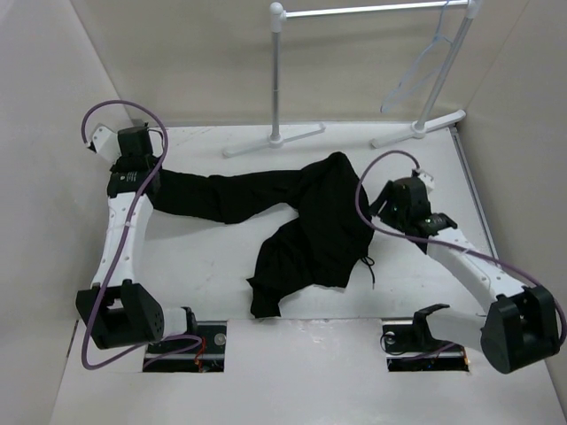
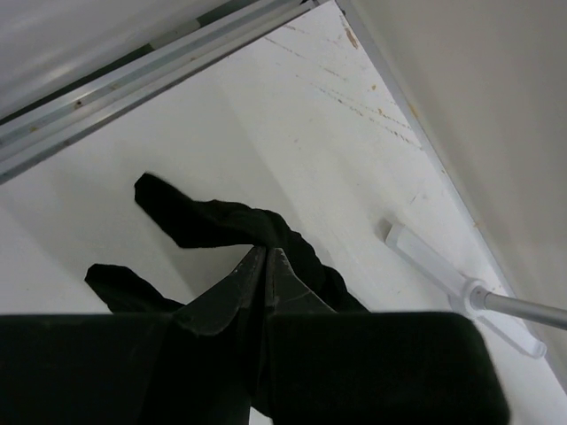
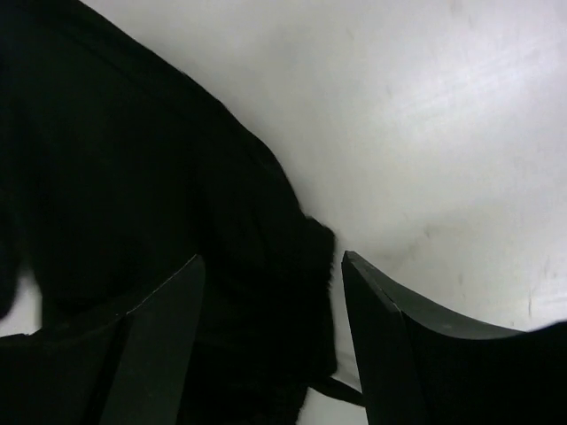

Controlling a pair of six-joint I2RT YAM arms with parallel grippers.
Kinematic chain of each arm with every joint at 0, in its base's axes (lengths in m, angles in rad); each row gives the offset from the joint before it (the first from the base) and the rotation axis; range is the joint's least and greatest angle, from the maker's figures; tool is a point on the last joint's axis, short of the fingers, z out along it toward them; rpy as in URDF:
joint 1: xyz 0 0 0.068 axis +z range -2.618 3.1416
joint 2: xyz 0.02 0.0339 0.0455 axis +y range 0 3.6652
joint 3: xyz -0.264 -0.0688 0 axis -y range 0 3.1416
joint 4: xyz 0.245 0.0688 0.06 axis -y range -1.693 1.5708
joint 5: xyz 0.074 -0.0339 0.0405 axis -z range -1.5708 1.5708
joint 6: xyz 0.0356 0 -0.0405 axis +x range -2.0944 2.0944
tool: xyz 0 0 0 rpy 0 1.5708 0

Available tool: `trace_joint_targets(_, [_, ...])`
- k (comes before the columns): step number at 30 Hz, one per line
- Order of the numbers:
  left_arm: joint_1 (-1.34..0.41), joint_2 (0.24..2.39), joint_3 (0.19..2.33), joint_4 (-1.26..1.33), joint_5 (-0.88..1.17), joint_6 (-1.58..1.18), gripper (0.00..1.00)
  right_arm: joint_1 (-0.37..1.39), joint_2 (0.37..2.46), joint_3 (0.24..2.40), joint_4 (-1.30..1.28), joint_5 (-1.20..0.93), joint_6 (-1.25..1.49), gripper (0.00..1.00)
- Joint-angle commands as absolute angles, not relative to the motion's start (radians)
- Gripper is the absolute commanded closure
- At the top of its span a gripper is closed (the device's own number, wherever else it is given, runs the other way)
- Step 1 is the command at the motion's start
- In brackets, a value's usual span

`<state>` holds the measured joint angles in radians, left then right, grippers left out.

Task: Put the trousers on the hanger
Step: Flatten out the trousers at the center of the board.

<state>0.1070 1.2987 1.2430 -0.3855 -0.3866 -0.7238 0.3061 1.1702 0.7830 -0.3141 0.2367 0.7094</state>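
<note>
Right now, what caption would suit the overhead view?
Left gripper pinches a leg of the black trousers on the table; white hanger hangs on the rack.

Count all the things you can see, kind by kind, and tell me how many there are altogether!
black soft fabric trousers: 1
thin pale triangular hanger: 1
white metal clothes rack: 1
robot arms, left and right: 2
Total: 5
</note>
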Motion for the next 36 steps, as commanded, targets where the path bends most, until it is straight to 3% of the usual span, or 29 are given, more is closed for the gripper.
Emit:
trace_joint_targets(1, [0.110,1.252,1.233,-0.364,-0.376,-0.738,0.99,0.288,1.143,0.648,-0.239,0.109,0.805,0.30])
trace_joint_targets(8, [0.102,1.249,1.241,-0.371,-0.376,-0.738,0.99,0.232,1.294,0.577,-0.016,-0.026,0.851,0.33])
trace_joint_targets(11, [0.104,1.240,1.272,-0.382,-0.376,-0.738,0.99,0.231,1.364,0.615,0.107,-0.006,0.848,0.79])
trace_joint_targets(12, [0.107,1.238,1.285,-0.385,-0.376,-0.735,0.99,0.232,1.355,0.626,0.113,0.015,0.842,0.85])
trace_joint_targets(14, [0.113,1.230,1.328,-0.400,-0.376,-0.733,0.99,0.240,1.266,0.655,0.066,0.079,0.819,0.92])
trace_joint_targets(19, [0.185,1.203,1.478,-0.420,-0.374,-0.733,0.99,0.366,0.874,0.784,-0.239,0.316,0.695,0.93])
trace_joint_targets(23, [0.252,1.186,1.592,-0.436,-0.368,-0.745,0.99,0.413,0.654,0.908,-0.487,0.365,0.675,0.92])
trace_joint_targets(27, [0.274,1.204,1.701,-0.457,-0.316,-0.790,0.99,0.358,0.646,0.859,-0.561,0.299,0.692,0.85])
trace_joint_targets(30, [0.249,1.235,1.752,-0.474,-0.293,-0.811,0.99,0.331,0.791,0.766,-0.456,0.122,0.739,0.62])
trace_joint_targets(32, [0.231,1.262,1.766,-0.488,-0.298,-0.811,0.98,0.338,0.866,0.709,-0.366,0.101,0.764,0.38])
trace_joint_targets(34, [0.235,1.295,1.755,-0.505,-0.298,-0.813,0.98,0.352,0.931,0.669,-0.295,0.113,0.769,0.28])
trace_joint_targets(36, [0.255,1.321,1.724,-0.523,-0.295,-0.825,0.99,0.350,1.030,0.655,-0.237,0.089,0.750,0.25])
